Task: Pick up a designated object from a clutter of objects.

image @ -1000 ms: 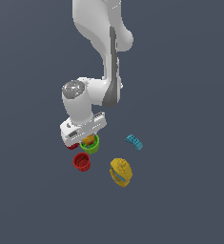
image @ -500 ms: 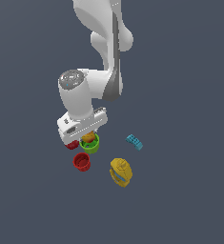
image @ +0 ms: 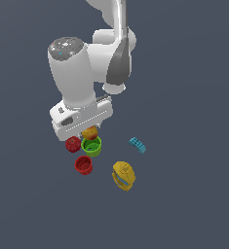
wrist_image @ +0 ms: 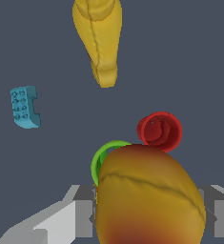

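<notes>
No text or labels can be read.

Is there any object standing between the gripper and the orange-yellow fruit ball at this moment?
Nothing visible does. In the wrist view the orange-yellow fruit ball already sits between the gripper fingers, with the green cup and red cup beyond it.

orange-yellow fruit ball (image: 90,133): 1 | dark red ball (image: 72,143): 1 | cups: 2, one green cup (image: 91,146) and one red cup (image: 83,165) | lumpy yellow object (image: 123,175): 1 | blue studded brick (image: 137,145): 1 | total toys in view: 6
</notes>
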Controlling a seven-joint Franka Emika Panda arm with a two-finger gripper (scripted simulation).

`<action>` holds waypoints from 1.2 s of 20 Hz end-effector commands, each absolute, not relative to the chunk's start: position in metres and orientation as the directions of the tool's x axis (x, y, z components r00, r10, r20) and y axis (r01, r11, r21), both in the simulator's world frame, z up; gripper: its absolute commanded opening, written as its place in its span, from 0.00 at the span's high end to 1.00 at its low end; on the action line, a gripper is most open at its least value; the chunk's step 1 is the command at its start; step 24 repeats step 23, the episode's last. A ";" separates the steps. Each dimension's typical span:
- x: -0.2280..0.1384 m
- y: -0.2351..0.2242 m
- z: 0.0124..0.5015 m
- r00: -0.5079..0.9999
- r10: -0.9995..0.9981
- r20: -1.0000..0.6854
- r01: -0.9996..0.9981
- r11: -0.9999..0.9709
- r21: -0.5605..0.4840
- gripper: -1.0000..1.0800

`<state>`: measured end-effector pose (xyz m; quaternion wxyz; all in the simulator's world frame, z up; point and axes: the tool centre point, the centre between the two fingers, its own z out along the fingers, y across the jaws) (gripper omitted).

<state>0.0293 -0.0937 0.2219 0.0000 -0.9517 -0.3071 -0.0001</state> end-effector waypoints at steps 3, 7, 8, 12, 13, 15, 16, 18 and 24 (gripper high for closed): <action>0.042 -0.087 0.267 0.811 0.584 0.001 0.584 -0.811 0.001 1.00; 0.053 -0.082 0.301 0.811 0.585 0.000 0.585 -0.811 0.000 1.00; 0.055 -0.081 0.308 0.811 0.585 0.000 0.585 -0.811 0.000 1.00; 0.063 -0.078 0.330 0.811 0.585 0.000 0.585 -0.811 0.000 1.00; 0.065 -0.077 0.335 0.811 0.585 0.000 0.585 -0.811 0.000 1.00; 0.067 -0.076 0.342 0.811 0.585 0.000 0.585 -0.811 0.000 1.00; 0.068 -0.076 0.345 0.811 0.585 0.000 0.585 -0.811 0.000 1.00; 0.070 -0.075 0.350 0.811 0.585 0.000 0.585 -0.811 0.000 1.00; 0.072 -0.075 0.354 0.811 0.585 0.000 0.585 -0.811 0.000 1.00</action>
